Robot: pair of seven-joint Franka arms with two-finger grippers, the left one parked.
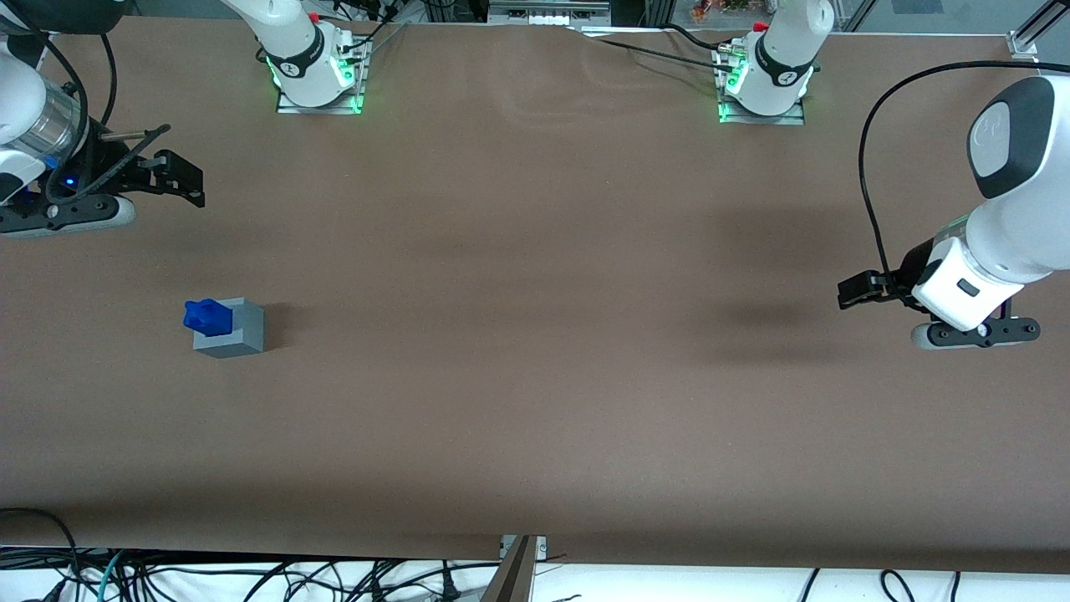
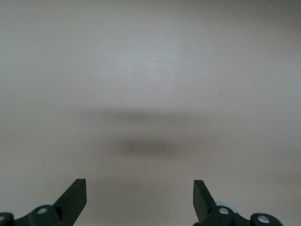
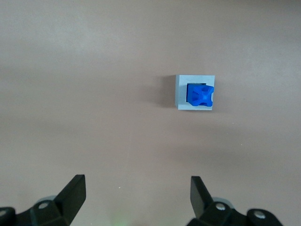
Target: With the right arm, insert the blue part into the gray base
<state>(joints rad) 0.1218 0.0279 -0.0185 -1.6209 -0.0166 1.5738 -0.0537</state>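
From where I'm sitting, the blue part (image 3: 200, 95) is sitting in the recess on top of the gray base (image 3: 181, 92) — its pointed top sticks up above the cube. The base stands on the brown desk (image 1: 535, 334) toward the working arm's end. My right arm's tool (image 1: 171, 177) hangs well apart from it, farther from the front camera — fingers (image 3: 75, 190) spread wide, holding nothing.

The blue part (image 1: 207, 317) sits in the gray base (image 1: 236, 332); the hand (image 1: 180, 179) hangs apart, farther from the front camera, fingers spread.
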